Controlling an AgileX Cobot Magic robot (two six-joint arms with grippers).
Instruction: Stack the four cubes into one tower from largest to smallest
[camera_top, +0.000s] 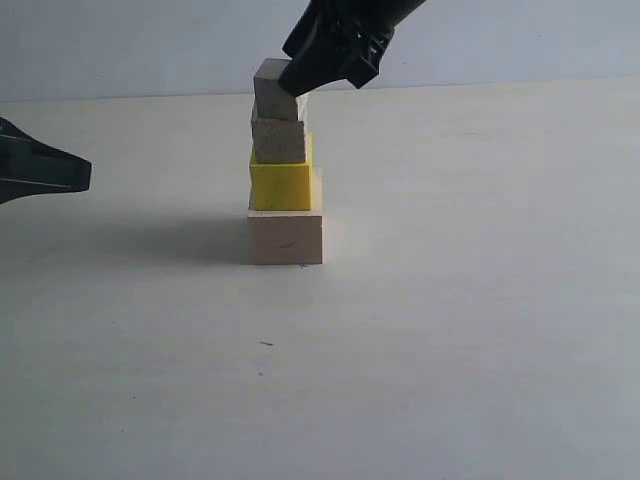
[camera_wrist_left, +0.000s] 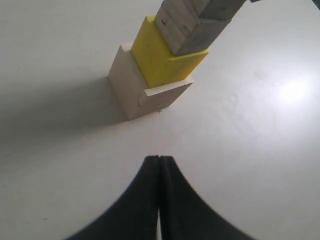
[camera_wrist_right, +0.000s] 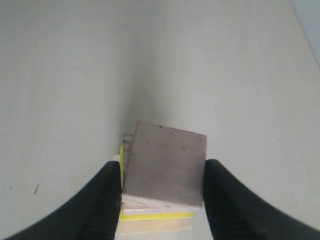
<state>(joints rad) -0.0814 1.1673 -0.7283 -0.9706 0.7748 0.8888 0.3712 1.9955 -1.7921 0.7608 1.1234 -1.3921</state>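
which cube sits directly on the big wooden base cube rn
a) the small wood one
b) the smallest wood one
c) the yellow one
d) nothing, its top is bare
c: the yellow cube rests straight on the large wooden cube, with the small wooden cube and the smallest wooden cube above it.

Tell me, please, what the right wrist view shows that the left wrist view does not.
Only the right wrist view shows the whole top face of the smallest cube, with the right gripper astride it. Only the left wrist view shows the left gripper, shut and touching no cube, and the side faces of the large cube. Both show the yellow cube and the pale table.
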